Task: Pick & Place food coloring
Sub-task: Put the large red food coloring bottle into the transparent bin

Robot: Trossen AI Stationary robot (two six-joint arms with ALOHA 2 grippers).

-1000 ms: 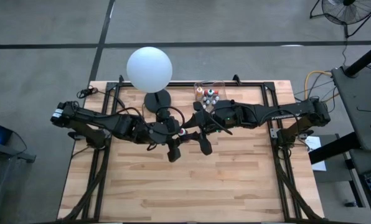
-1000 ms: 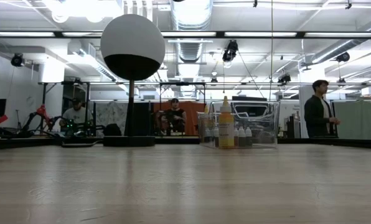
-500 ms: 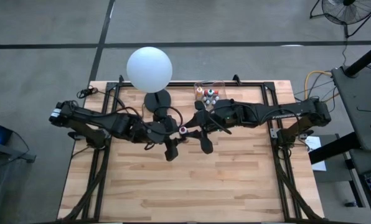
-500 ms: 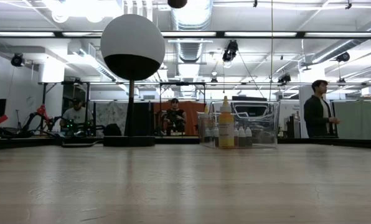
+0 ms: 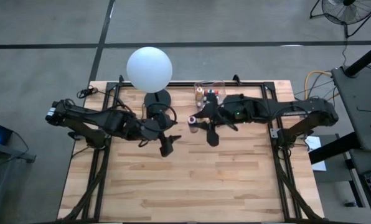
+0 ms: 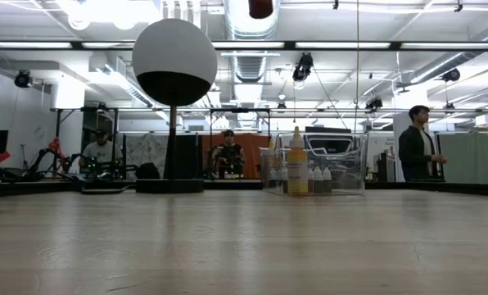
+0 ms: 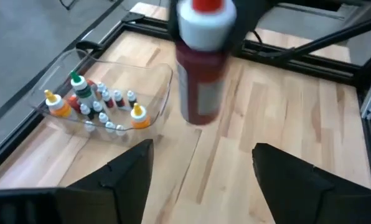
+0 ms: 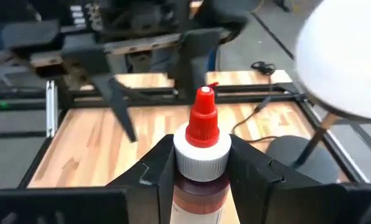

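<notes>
A food coloring bottle (image 7: 201, 68) with a dark red body, white collar and red tip hangs high over the table's middle. My right gripper (image 5: 195, 121) is shut on it. In the low view only the bottle's underside (image 6: 260, 8) shows. My left gripper (image 7: 201, 152) stands open a little toward the table's left of the bottle, with nothing between its fingers. Near the far edge a clear plastic bin (image 5: 209, 93) holds several more small bottles (image 7: 98, 102) standing on their bases. My right gripper pinches the bottle between its two fingers at the white collar (image 8: 185, 158) and the top of the body (image 8: 201, 193). The fingers come from the table's right, nearly level. The bottle stands upright, tip up, lifted well clear of the table.
A white globe lamp (image 5: 149, 68) on a dark round base (image 5: 157, 99) stands at the far left of the bin (image 6: 314, 164). The near half of the wooden table (image 5: 192, 186) is bare. People are in the room beyond the table.
The two grippers were together at the bottle over the table's middle. My left gripper has let go of it and drawn back toward the table's left. My right gripper has carried the bottle toward the far right, toward the bin, keeping it upright.
</notes>
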